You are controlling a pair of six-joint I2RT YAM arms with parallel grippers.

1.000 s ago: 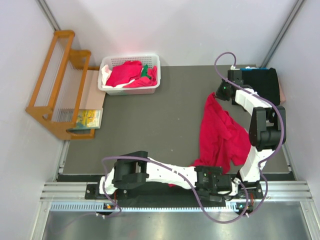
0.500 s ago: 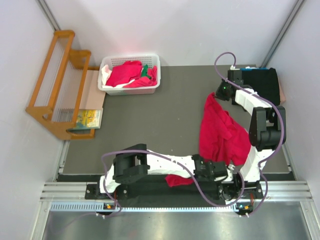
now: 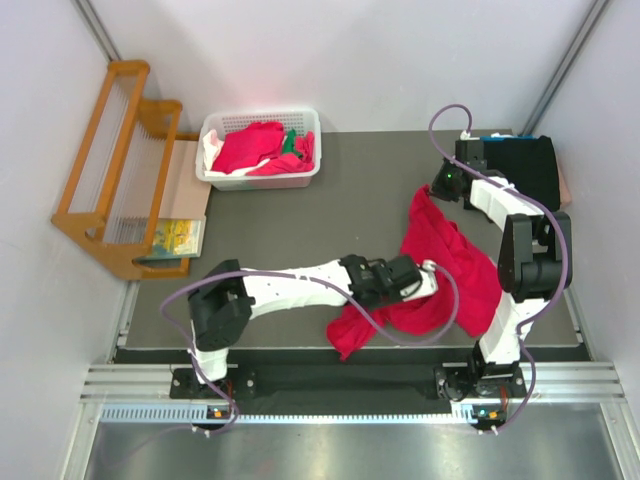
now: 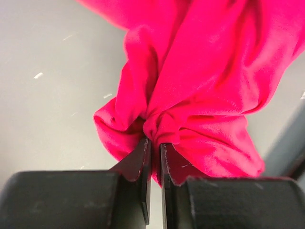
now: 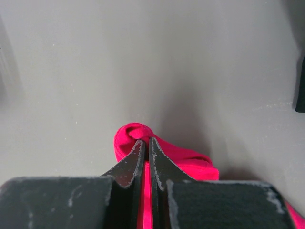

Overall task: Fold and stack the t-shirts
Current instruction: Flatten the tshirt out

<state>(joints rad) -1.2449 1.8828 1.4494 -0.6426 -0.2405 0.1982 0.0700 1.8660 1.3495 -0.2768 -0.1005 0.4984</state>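
over the table's (image 3: 300, 230) right half, a red t-shirt (image 3: 445, 270) hangs stretched: right tool (image 5: 146, 143) and left tool (image 4: 153, 143) each clamped on an edge. next judged: spread it flat for folding.

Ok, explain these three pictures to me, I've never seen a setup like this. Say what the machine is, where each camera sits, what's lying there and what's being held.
The machine is two robot arms bolted at the near edge of a dark table, each ending in a two-finger gripper.

The wide picture comes from a fixed camera above and behind the arms. The two close-ups come from cameras on the wrists, so each shows its own black fingers at the bottom.

On the table lies a red shirt. The left gripper is pinched shut on a bunched fold of it; the right gripper is shut on another edge, farther back.

At the back left stands a white basket holding more shirts, mostly red. A black shirt lies at the back right. A wooden rack stands at the left.
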